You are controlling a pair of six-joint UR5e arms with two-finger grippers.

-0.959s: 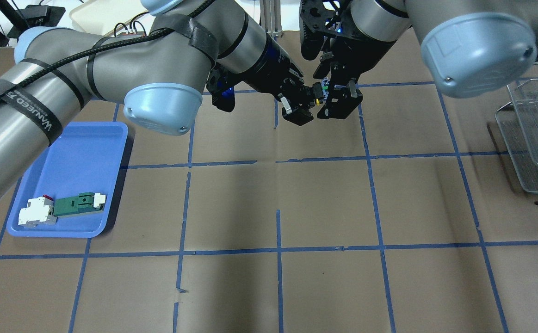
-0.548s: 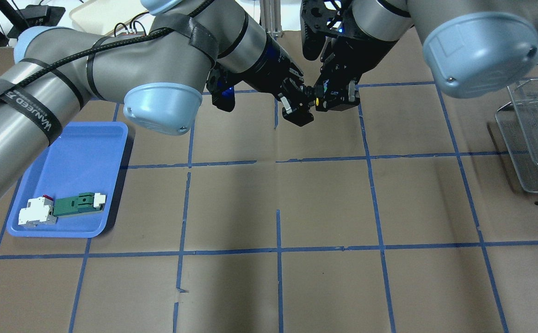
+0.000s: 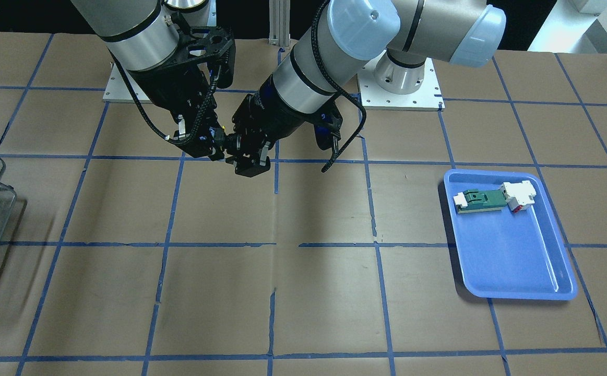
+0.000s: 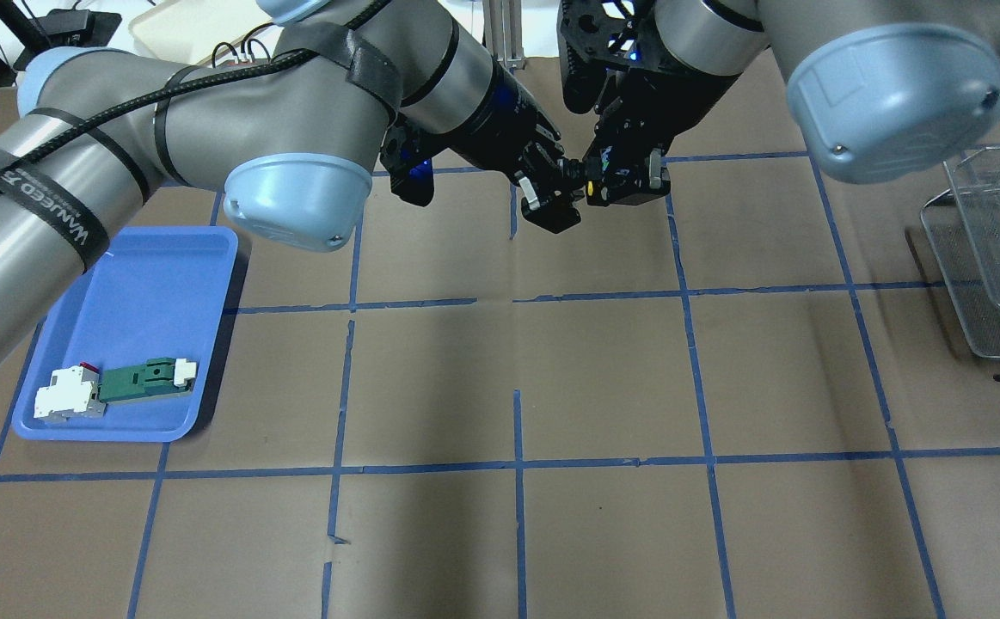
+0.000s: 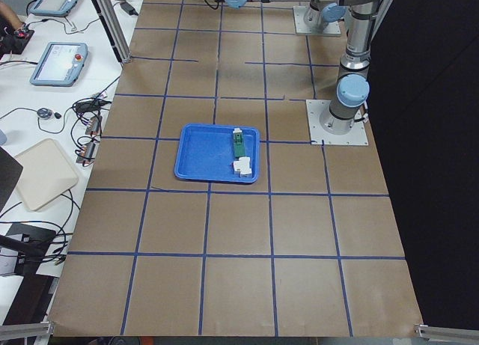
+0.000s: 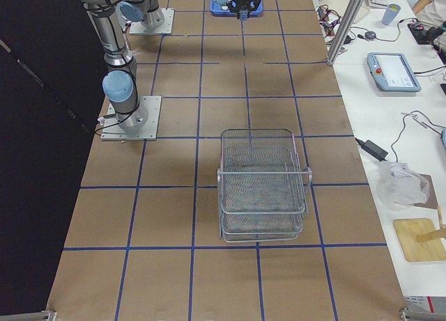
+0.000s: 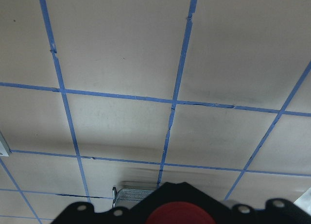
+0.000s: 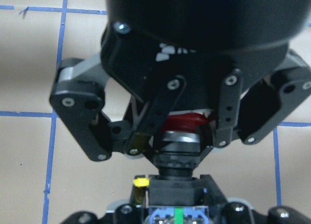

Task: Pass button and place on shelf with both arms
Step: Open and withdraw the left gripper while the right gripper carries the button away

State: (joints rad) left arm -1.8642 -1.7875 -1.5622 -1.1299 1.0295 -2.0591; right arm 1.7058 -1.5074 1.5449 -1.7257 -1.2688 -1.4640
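- A second ago the right gripper was wide; now it is squeezed onto the back block of the button.
- The left gripper still pinches the red cap, so the button hangs in the air between both, above the table.
- The table has brown paper with blue tape lines.
- A blue tray holds a green-and-white part and a white block.
- The shelf stands well apart, at the robot's right end.
- A white desk runs along the table's far side.

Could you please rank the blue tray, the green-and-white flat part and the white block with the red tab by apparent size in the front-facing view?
1. blue tray, clearly largest.
2. green-and-white flat part, longer than the block.
3. white block with red tab, smallest.
They lie together, so nearness hardly matters.
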